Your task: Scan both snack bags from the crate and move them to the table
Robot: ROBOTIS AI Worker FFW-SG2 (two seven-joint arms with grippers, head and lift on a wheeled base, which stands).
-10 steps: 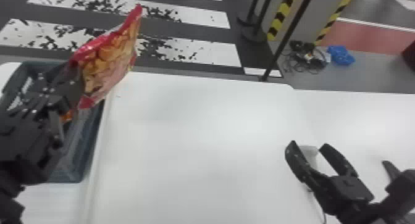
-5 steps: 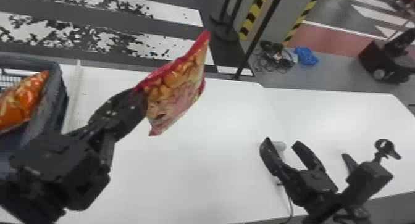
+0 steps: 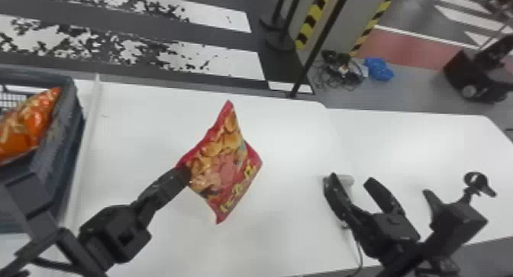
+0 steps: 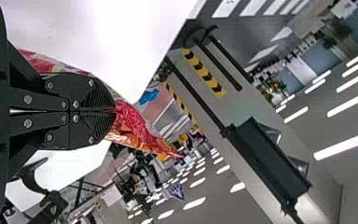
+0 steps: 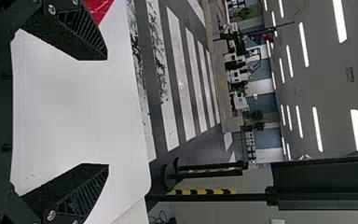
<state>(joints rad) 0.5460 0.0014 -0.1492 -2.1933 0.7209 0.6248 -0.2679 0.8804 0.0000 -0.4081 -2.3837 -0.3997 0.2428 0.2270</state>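
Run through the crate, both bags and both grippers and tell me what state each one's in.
crate: open-topped, an orange bag inside
orange snack bag: in the crate, not gripped
red snack bag: gripped, held up over the table
left gripper: shut on the red bag
right gripper: open, empty

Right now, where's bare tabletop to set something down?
White tabletop is bare between the held red bag and the open right gripper, also beyond that gripper toward the far edge. Crowded: left, with crate, orange bag and left arm; near right, with right arm and small grey item.
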